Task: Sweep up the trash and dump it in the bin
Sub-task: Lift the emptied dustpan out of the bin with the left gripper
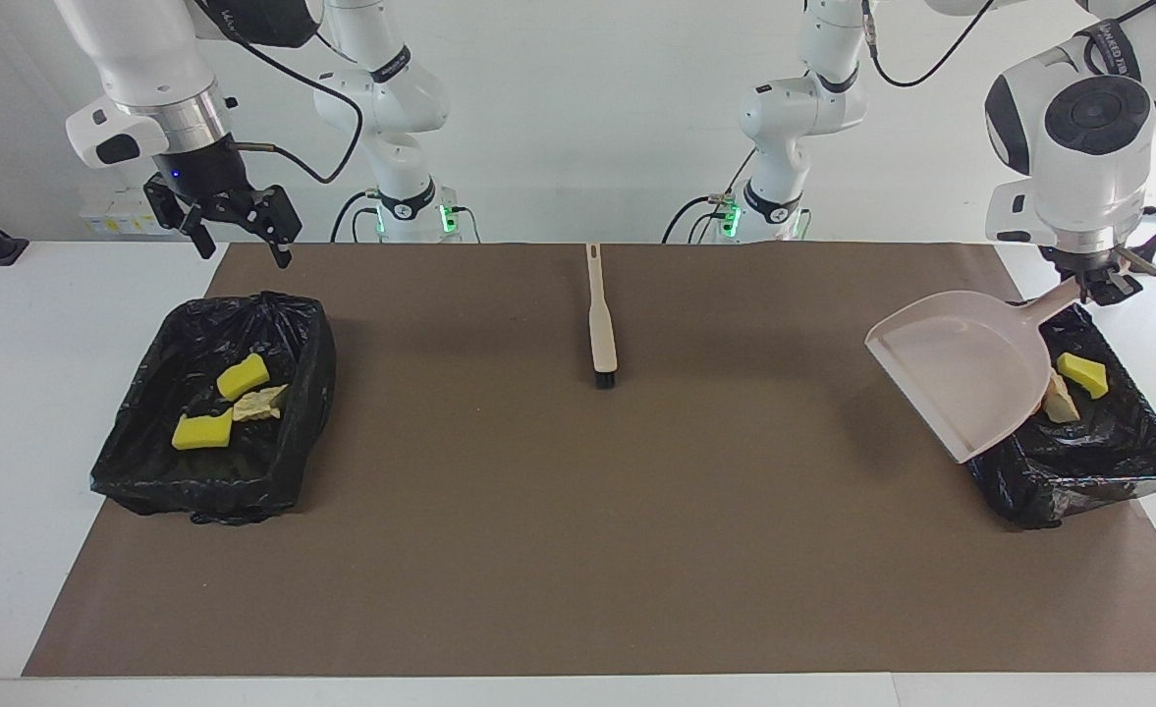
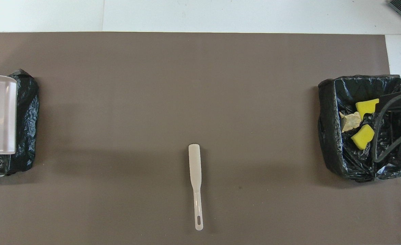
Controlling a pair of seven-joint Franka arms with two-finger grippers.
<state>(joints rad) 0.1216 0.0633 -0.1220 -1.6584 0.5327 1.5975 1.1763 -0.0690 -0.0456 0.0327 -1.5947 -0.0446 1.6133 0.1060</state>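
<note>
**Dustpan held over one bin, brush lying on the mat**

We see the left claw (image 1: pixel 1100 285) pinching the handle of the pale dustpan (image 1: pixel 961 378), which hangs tilted over the black-lined bin (image 1: pixel 1078 471) at the left arm's end of the counter (image 1: pixel 8 393). The pan hides part of that bin. Beside its edge we can make out a yellow sponge piece (image 1: pixel 1083 374) and a tan lump (image 1: pixel 1059 405) lying inside the bin.

The right claw (image 1: pixel 234 231) is spread wide and holds nothing; it hangs in the air over the other black-lined bin (image 1: pixel 145 471), at the right arm's end. In that bin lie two yellow sponge chunks (image 1: pixel 243 376) (image 1: pixel 202 431) and a pale bread-like piece (image 1: pixel 259 403) between them.

The brush (image 1: pixel 600 319) lies on the brown mat (image 1: pixel 578 550) midway between the bins, its handle toward the robots and its dark bristles away from them. No trash shows on the mat.

There is dark lettering on the left arm's upper link, but we cannot read it.
</note>
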